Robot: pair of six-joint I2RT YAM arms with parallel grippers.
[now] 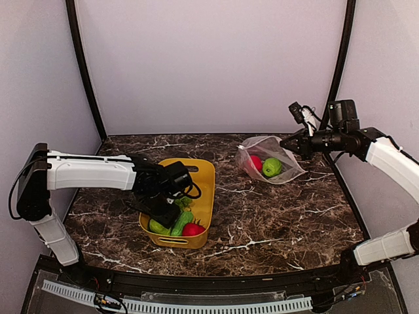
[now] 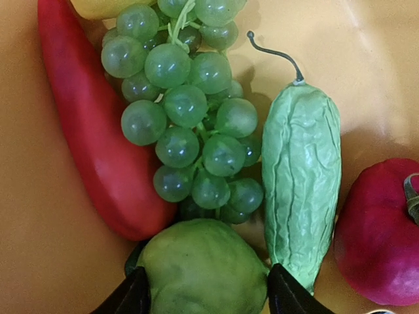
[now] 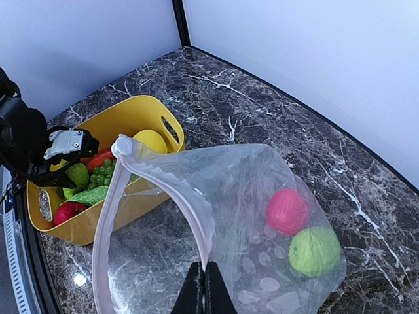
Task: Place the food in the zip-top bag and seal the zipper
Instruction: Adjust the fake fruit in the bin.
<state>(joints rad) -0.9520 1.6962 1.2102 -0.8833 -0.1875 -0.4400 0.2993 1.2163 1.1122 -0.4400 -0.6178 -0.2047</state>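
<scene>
Yellow plastic tub (image 1: 208,193) sits nearest. The left gripper (image 2: 206,297) reaches into it, fingers flanking the green pear (image 2: 203,268), though whether they squeeze it I cannot tell. Grapes (image 2: 186,111), a cucumber (image 2: 301,183) and a long red vegetable (image 2: 98,144) crowd around it. Farther right, the right gripper (image 3: 204,288), pressed together, pinches the zip-top bag (image 3: 249,190) at its gaping zipper (image 3: 171,186). A red fruit (image 3: 287,211) and a green fruit (image 3: 314,250) lie inside.

A robotics lab test cell: plain pale walls (image 1: 209,59) and black frame posts (image 1: 85,72) enclose a dark marble-patterned tabletop (image 1: 262,222), with the left arm (image 1: 85,171) and right arm (image 1: 393,160) mounted at its near edge above a slotted cable duct (image 1: 196,305).
</scene>
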